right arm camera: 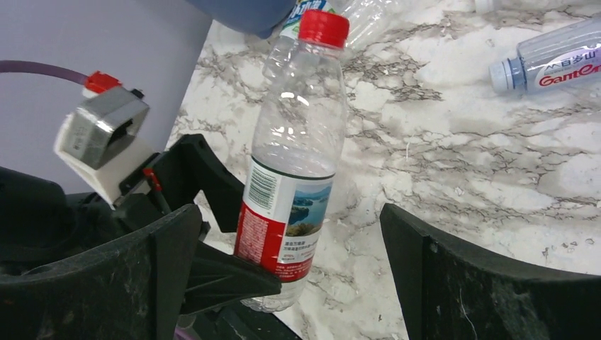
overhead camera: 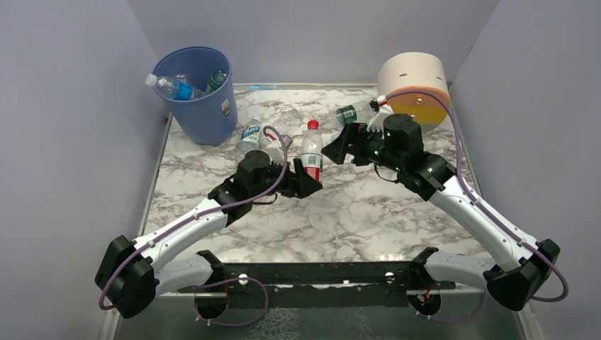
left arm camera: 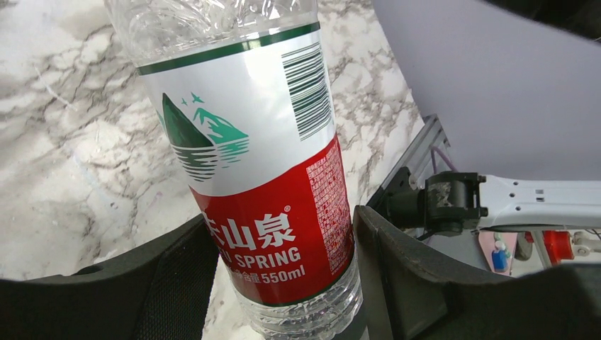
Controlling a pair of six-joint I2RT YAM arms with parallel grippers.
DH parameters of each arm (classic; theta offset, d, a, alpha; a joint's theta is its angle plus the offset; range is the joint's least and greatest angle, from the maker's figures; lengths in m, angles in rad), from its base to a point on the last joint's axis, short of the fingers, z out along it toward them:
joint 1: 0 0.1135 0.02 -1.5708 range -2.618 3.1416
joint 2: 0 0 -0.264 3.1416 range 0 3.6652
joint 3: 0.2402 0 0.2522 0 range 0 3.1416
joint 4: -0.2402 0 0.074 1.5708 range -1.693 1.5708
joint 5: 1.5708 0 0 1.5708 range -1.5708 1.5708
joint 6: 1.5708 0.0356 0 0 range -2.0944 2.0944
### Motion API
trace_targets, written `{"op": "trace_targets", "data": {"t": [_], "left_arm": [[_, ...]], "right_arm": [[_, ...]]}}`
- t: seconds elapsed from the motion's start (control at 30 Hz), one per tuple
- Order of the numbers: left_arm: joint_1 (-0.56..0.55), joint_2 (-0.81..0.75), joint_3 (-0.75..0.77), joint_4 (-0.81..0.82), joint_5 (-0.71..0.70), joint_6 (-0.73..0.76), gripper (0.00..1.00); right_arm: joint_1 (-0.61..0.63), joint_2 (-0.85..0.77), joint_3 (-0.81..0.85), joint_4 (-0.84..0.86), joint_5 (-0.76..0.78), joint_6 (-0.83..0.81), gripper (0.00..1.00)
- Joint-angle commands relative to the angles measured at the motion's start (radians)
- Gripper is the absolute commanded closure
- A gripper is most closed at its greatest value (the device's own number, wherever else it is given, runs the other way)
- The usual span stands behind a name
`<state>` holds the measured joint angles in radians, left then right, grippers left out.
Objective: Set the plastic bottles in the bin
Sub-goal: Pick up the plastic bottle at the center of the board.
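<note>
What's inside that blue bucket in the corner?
Inside the bin two things show: a blue-labelled bottle poking over the rim and a green-labelled bottle. Anything deeper is hidden by its wall.

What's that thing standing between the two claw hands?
A red-capped bottle, upright, clamped in the left gripper, with the open right gripper facing it. The top view shows it best, and the right wrist view confirms it.

We read "山泉", "SPRING" and "550ml" in white on the red band of the red-label bottle (left arm camera: 273, 234), barcode on the white part above. The lying bottle (right arm camera: 560, 60) shows red "Gant", rest unreadable.
</note>
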<state>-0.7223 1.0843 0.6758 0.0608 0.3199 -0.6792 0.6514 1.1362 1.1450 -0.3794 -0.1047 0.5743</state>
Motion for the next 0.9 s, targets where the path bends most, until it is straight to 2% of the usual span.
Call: {"op": "trace_targets", "data": {"t": [0.0, 0.87], "left_arm": [[-0.004, 0.015, 0.077, 0.017, -0.028, 0.039, 0.33], [-0.005, 0.062, 0.146, 0.022, -0.024, 0.057, 0.33]], "right_arm": [[0.002, -0.020, -0.023, -0.035, 0.051, -0.012, 0.00], [0.001, 0.009, -0.079, -0.016, 0.027, -0.011, 0.00]]}}
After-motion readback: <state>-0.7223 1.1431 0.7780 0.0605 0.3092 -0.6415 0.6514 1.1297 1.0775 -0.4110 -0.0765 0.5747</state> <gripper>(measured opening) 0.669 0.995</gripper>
